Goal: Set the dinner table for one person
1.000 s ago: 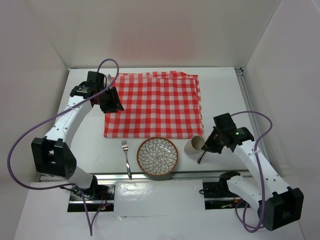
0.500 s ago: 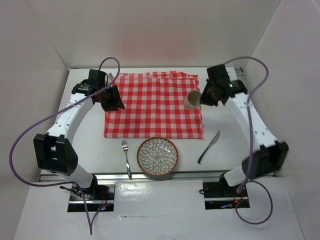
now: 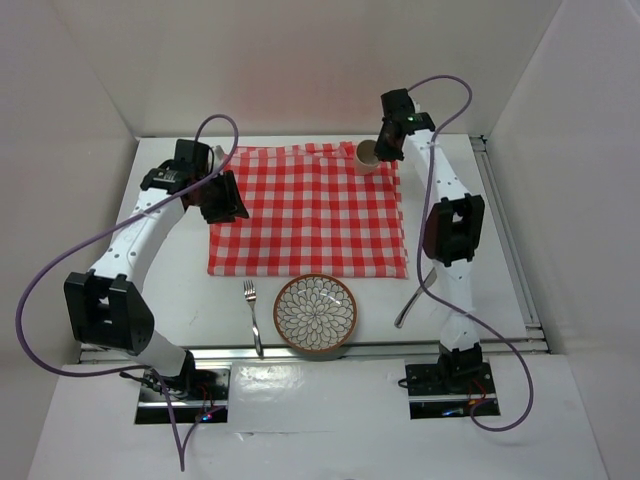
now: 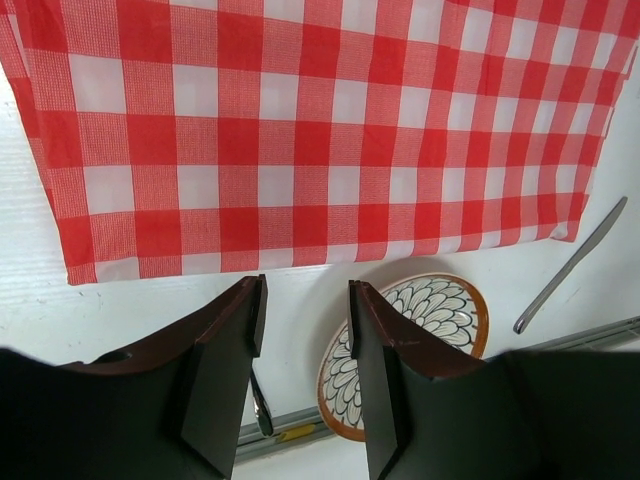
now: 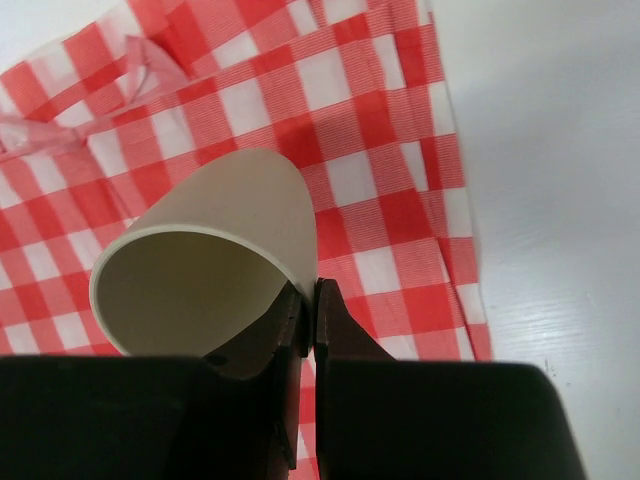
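Observation:
A red-and-white checked cloth (image 3: 310, 210) lies spread on the white dinner table (image 3: 500, 250). My right gripper (image 3: 383, 147) is shut on the rim wall of a cream cup (image 3: 367, 156), one finger inside it, over the cloth's far right corner. In the right wrist view the cup (image 5: 220, 250) hangs tilted above the cloth (image 5: 380, 170). My left gripper (image 3: 222, 200) is open and empty above the cloth's left edge. A flower-patterned plate (image 3: 315, 313), a fork (image 3: 253, 315) to its left and a knife (image 3: 410, 305) to its right lie at the near edge.
White walls close in the table on three sides. A metal rail (image 3: 300, 350) runs along the near edge. The left wrist view shows the plate (image 4: 430, 330) and the knife (image 4: 570, 265) below the cloth (image 4: 320, 130). The right arm stretches over the table's right side.
My right arm has carried the cup from beside the knife at the near right to the cloth's far right corner. The left arm has barely moved.

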